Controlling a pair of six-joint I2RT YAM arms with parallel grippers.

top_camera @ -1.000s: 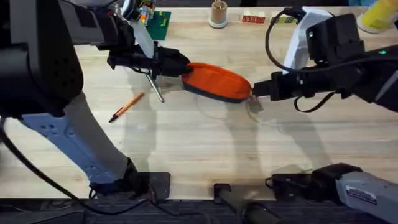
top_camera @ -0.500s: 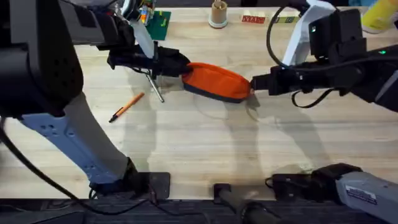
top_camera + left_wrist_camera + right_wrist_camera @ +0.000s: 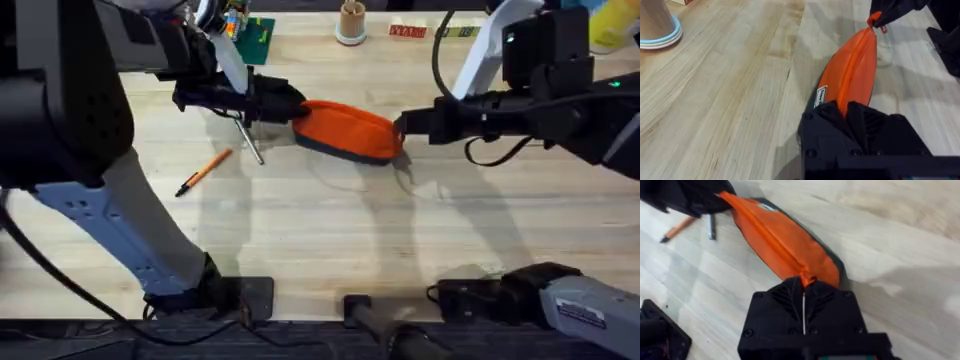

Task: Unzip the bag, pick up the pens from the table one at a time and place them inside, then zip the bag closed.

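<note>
While the right claw [image 3: 804, 287] is closed on the bag's [image 3: 345, 130] right end and the left claw [image 3: 847, 110] pinches its left end, a hard pull could slip the fabric free; beyond lie both pens [image 3: 203, 172], unpacked, on the bench [image 3: 330, 230].

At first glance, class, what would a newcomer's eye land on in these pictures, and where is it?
The orange bag stands out, lying mid-table toward the far side, pinched at each end by the left end effector and the right end effector. Next, the orange pen lies loose on the table, nearer than the bag's left end.
</note>
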